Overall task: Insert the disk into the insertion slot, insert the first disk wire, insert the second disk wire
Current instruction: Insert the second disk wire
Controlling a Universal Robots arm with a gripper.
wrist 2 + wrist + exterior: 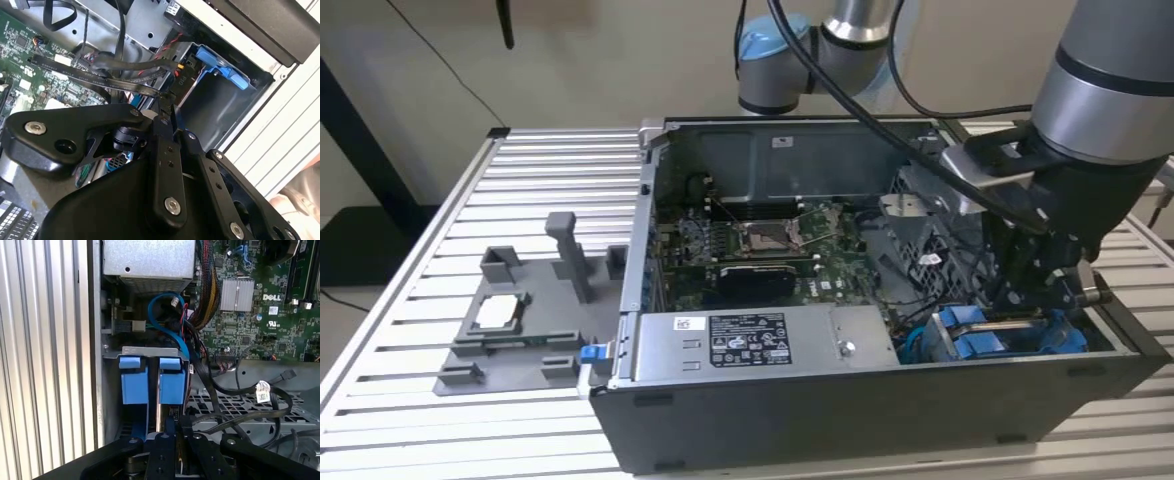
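The insertion slot (150, 350) is the grey drive cage at the case corner on the exterior view's right (921, 345). Two bright blue carrier ends (172, 385) stand side by side in it (981, 338); the disk's metal body is mostly hidden behind them. One blue tab (220, 67) shows beside a grey cage wall (215, 107). My gripper (1017, 308) reaches down into this corner. Its fingers (165, 145) are drawn together, and a flat black disk wire (125, 82) ends at their tips (167, 106). In the first wrist view my gripper (174, 424) sits right at the blue carriers.
A silver labelled power-supply box (747, 345) lies along the case front, with the green motherboard (774, 245) behind it. Loose black cables (235, 395) cross the case floor near the cage. A grey fixture (514, 320) stands on the slatted table (440, 420) outside the case.
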